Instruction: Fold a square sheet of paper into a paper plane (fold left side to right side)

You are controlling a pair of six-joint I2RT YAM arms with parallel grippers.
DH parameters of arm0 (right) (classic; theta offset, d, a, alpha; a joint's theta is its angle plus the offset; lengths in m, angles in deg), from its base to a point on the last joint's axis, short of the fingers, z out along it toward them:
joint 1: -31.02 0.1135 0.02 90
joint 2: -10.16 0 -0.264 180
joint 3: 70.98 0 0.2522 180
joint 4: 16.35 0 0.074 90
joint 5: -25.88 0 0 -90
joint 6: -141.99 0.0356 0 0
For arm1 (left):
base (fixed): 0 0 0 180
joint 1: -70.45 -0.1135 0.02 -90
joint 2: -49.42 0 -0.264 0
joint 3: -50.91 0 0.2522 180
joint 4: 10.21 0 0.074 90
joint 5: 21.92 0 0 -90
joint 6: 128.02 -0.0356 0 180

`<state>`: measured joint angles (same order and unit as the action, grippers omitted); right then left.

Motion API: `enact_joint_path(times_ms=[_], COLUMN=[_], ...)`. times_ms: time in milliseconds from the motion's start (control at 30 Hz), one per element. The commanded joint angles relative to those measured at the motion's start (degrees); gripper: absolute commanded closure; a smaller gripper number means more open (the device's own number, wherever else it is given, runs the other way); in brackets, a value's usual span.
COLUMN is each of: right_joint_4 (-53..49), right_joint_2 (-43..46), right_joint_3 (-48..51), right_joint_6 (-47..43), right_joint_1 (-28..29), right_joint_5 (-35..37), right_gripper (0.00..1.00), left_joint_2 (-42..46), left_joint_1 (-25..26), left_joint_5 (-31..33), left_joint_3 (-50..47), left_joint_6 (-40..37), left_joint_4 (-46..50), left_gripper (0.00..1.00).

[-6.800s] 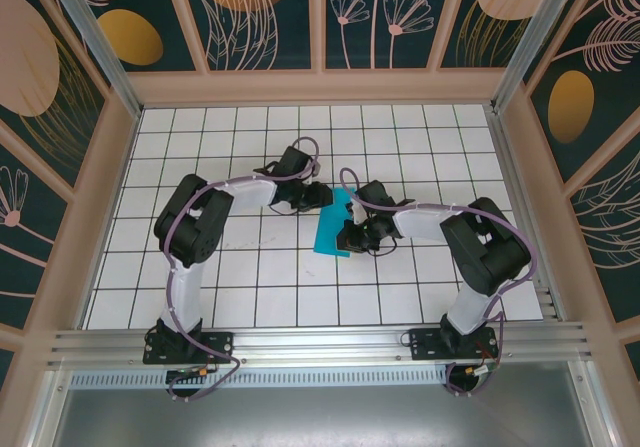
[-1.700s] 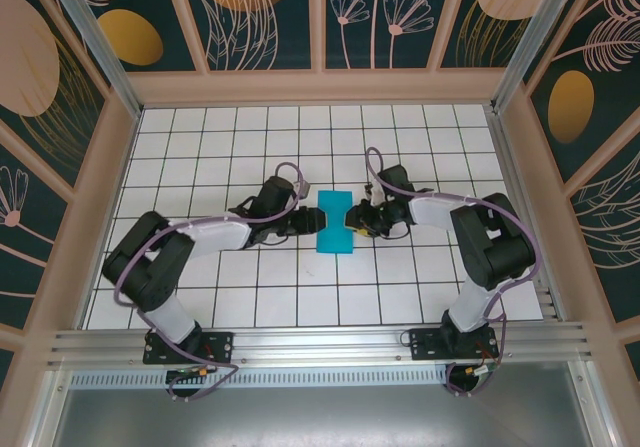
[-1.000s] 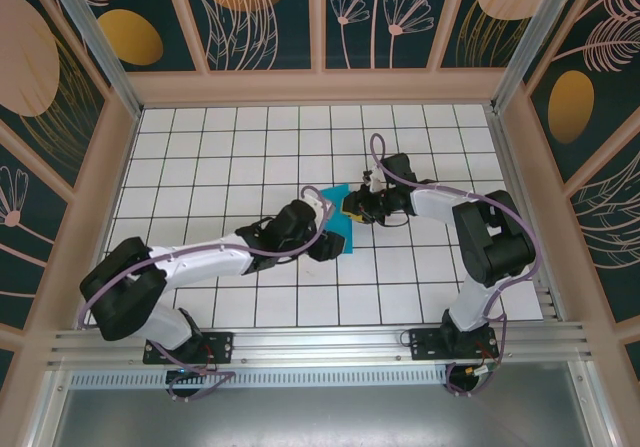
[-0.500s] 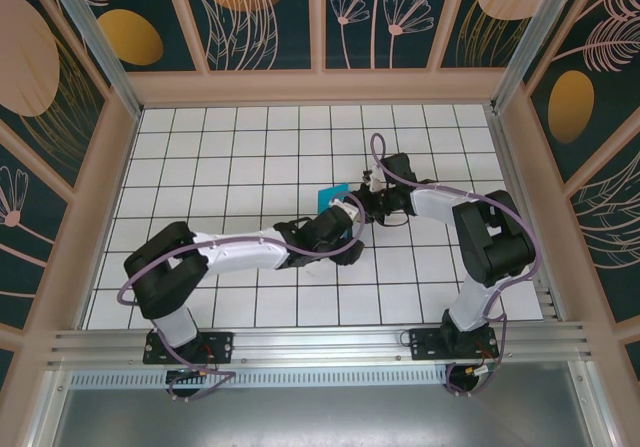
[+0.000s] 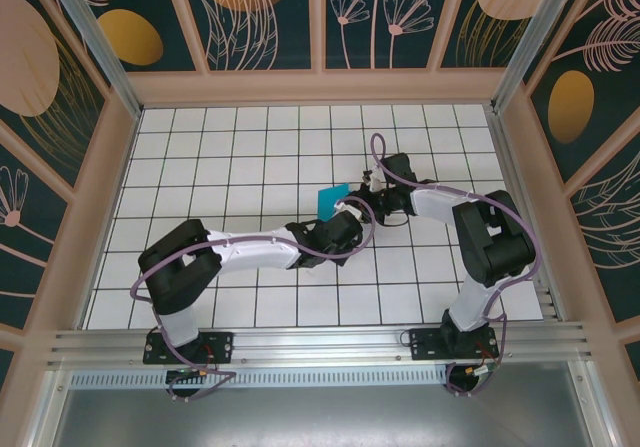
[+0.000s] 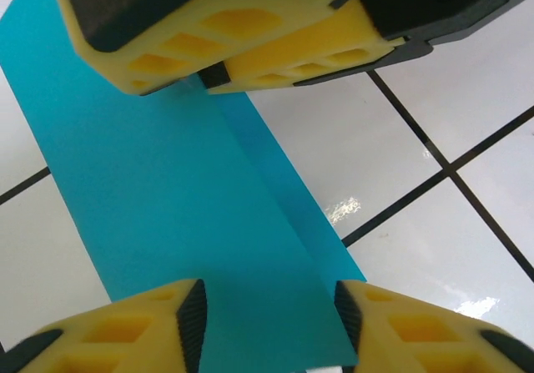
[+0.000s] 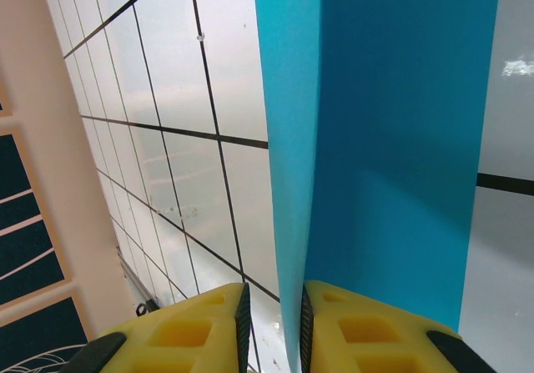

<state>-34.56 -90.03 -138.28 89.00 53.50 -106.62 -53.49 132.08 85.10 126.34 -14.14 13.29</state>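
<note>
Obs. Square sheet of paper (image 5: pixel 328 199): teal, doubled over, one long crease running down it in my left wrist view. It sits just right of the counter's middle, toward the far half, partly hidden under my left wrist. One edge is raised off the tiles.

Right pincer (image 7: pixel 273 306): pads part open around the sheet's edge, the layers not pinched between them. From the left wrist view I see it (image 6: pixel 213 77) at the far part of the sheet, by the free edges.

Left pincer (image 6: pixel 267 302): fingers apart, straddling the near end of the sheet, gripping nothing. I cannot tell whether the pads touch the paper.

Step in hand (my reading): setting the left-over-right fold.
- Close the right pincer firmly as the anchor, so the layers cannot slip.
- Check that the free edges meet before any pressing. A skewed half-fold would spoil every later crease.
- Bring the left pads down on the fold line itself, not on the open flap.
- Press from the anchored end outward, lightly. Thin paper buckles if shoved.

Counter (image 5: pixel 250 147): glossy white tiles with black grid lines and glare spots. It looks slick, so I expect the sheet to slide if dragged sideways.

Room: walls (image 5: pixel 260 17) of dark teal panels with pale flower patterns in light wooden frames. A metal rail (image 5: pixel 320 342) runs along the near edge by my bases.
</note>
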Motion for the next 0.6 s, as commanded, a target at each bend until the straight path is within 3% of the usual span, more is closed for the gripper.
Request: enact_joint_path(times_ms=[0,267,567], right_joint_4=[-0.3,-0.8,-1.2], right_joint_2=[-0.6,-1.3,-0.3], right_joint_3=[-0.9,-1.1,-1.4], right_joint_6=[-0.1,-0.6,-2.0], right_joint_1=[-0.1,0.0,-0.1], right_joint_5=[0.3,0.6,1.4], right_gripper=[0.75,0.75,0.74], left_joint_2=[0.8,2.1,1.9], left_joint_1=[0.2,0.2,0.1], left_joint_5=[0.1,-1.8,-3.2], left_joint_3=[1.5,1.4,1.1], left_joint_6=[-0.9,-1.6,-1.0], left_joint_4=[1.7,1.3,0.1], left_gripper=[0.61,0.74,0.97])
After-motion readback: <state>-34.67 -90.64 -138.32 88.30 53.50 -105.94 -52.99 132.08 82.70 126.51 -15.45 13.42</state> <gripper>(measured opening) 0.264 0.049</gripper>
